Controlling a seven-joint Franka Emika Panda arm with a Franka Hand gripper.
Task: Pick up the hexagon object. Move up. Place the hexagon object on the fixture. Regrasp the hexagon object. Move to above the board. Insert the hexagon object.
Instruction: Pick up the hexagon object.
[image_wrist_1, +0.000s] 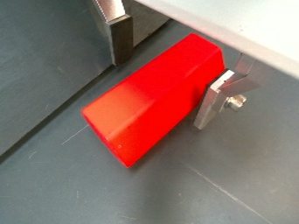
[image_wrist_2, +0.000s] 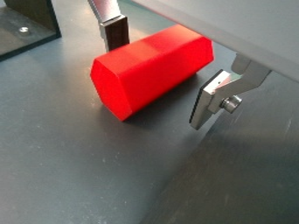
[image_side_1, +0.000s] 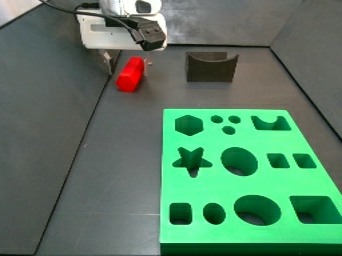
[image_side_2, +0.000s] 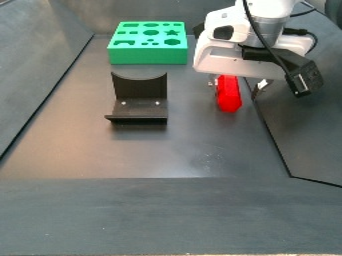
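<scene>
The claw (image_wrist_2: 163, 74) is low over the dark worktop (image_wrist_2: 93, 175), its two silver fingers (image_wrist_2: 114, 31) spread apart with the hexagon object (image_wrist_2: 149, 67) lying between them. In both wrist views the red prism rests flat on the worktop, one finger just beside one long face and the other finger well clear of the opposite face; whether the nearer pad already touches cannot be told. Nothing is clamped yet.

In a side view the hexagon object (image_side_1: 130, 74) sits directly under the claw (image_side_1: 128, 52), with the fixture (image_side_1: 210, 66) off to one side, apart from it, and the board (image_side_1: 242, 178) well away. The other side view shows the same: the red piece (image_side_2: 231, 92) beneath the claw, the fixture (image_side_2: 138, 100) beside it, the board (image_side_2: 147, 42) beyond.

The step in hand looks like the first one, picking up the hexagon object. The next move calls for bringing the fingers together squarely on the long faces, then lifting straight up so the prism does not twist or slip.
</scene>
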